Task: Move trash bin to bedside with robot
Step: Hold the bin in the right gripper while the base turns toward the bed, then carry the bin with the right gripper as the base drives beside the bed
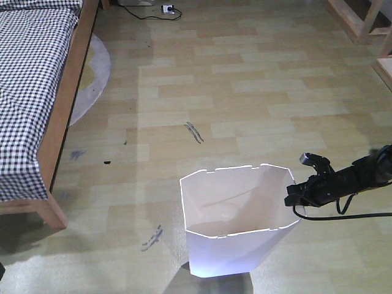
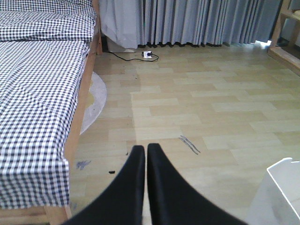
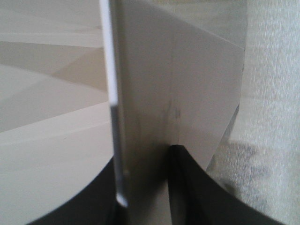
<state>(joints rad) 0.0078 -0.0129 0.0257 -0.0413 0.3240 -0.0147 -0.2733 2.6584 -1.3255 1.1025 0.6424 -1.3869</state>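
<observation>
The white trash bin (image 1: 226,245) is held up above the wood floor at the lower middle of the front view, tilted a little. My right gripper (image 1: 293,197) is at its right rim, shut on the thin wall. In the right wrist view the bin wall (image 3: 187,84) runs between the jaws of the right gripper (image 3: 145,157), one finger inside and one outside. The bed (image 1: 30,73), with checked bedding and a wooden frame, lies at the far left, well apart from the bin. My left gripper (image 2: 146,149) is shut and empty above the floor, with the bed (image 2: 37,93) to its left and a bin corner (image 2: 281,192) at lower right.
A round grey rug (image 1: 92,73) lies partly under the bed. A power strip with a black cable (image 1: 166,8) lies on the floor at the back. Wooden furniture (image 1: 361,18) stands at the back right. Grey curtains (image 2: 197,21) hang along the far wall.
</observation>
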